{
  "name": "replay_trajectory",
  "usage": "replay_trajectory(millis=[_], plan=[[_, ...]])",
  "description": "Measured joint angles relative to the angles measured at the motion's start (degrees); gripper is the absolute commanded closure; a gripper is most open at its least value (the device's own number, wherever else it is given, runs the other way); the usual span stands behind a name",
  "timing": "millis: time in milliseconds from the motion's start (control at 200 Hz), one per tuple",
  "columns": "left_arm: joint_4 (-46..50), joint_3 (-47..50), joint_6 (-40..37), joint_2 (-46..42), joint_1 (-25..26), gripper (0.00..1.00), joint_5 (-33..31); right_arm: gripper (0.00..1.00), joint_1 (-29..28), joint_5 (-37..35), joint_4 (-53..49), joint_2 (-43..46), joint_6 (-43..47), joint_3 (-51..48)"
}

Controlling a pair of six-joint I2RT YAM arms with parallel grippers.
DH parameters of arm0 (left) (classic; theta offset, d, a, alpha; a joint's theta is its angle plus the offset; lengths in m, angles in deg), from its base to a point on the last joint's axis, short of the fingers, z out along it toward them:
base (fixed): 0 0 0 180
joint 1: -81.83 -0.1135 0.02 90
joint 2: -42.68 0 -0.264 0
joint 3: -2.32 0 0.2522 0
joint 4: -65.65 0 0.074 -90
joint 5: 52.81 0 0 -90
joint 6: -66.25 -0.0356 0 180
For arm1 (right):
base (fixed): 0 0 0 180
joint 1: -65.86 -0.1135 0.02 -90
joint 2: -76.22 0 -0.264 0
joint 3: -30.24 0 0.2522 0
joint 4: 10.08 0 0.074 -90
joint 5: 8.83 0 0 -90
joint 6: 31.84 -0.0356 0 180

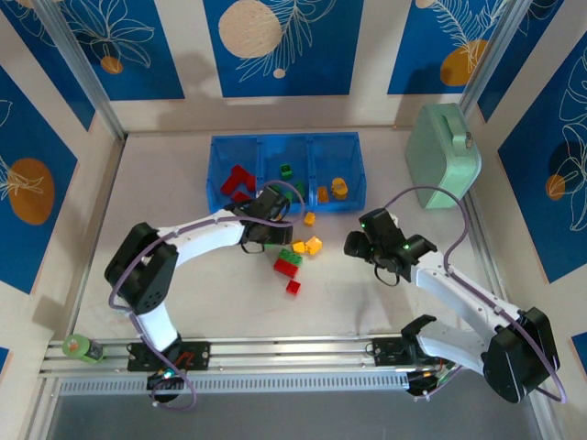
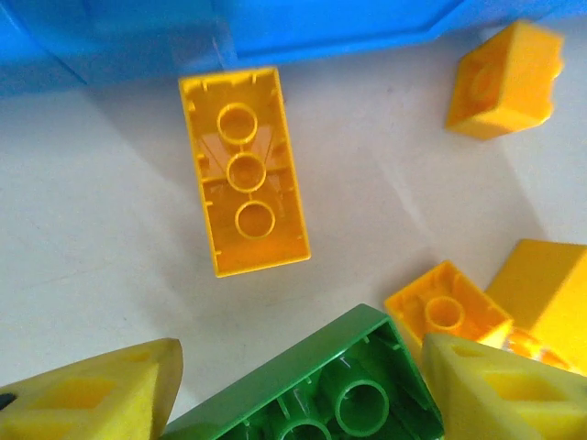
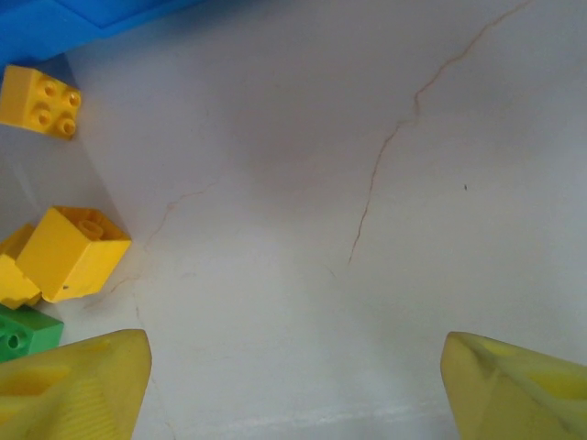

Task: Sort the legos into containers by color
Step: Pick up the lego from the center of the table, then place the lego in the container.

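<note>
White table [image 1: 202, 293] bears loose legos [image 1: 290, 258] near blue containers [image 1: 284, 138].

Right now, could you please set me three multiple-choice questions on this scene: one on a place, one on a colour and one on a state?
1. Seen from above, which compartment of the blue tray holds the red bricks?
A. left
B. middle
C. right

2. What colour is the brick between the fingers of the left pincer?
A. red
B. green
C. blue

3. How does the right pincer stand?
A. shut on a yellow brick
B. shut on nothing
C. open over bare table

Answers:
1 A, the red ones lie in the left compartment.
2 B, the left wrist view shows a green one, hollow side up, between the fingers.
3 C, its fingers stand wide apart with bare table between them.
</note>
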Motion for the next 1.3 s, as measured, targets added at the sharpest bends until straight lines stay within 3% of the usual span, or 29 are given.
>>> replay_trajectory(millis=[270,515,580,670,805,971,1166,1301], plan=[[2.6,-10.5,-3.4,1.0,-1.7,0.39,-0.4,0.18,0.0,1.6,0.1,0.9,-0.4,-2.5],[5.3,-26.1,-7.3,10.0,-6.5,0.38,-0.4,0.18,-1.2,2.2,-0.1,3.0,-1.4,-3.6],[6.3,-29.6,-8.1,12.3,-7.5,0.34,-0.4,0.18,-1.6,2.2,-0.2,3.3,-1.6,-3.6],[8.2,-34.1,-9.1,15.1,-8.8,0.19,0.1,0.18,-2.1,2.4,-0.2,3.4,-1.6,-3.6],[9.6,-37.9,-10.4,16.2,-10.3,0.16,1.4,0.18,-2.6,2.4,-0.2,3.4,-1.7,-3.6],[8.0,-34.2,-10.4,11.3,-10.4,0.15,3.1,0.18,-3.1,2.4,-0.2,3.3,-1.7,-3.6],[3.1,-21.4,-10.3,-2.4,-9.9,0.15,4.5,0.18,-4.9,3.5,0.5,0.7,0.1,-2.8],[-2.0,-9.7,-9.4,-12.4,-9.6,0.14,5.3,0.18,-5.7,5.2,1.3,-5.7,2.8,1.2]])
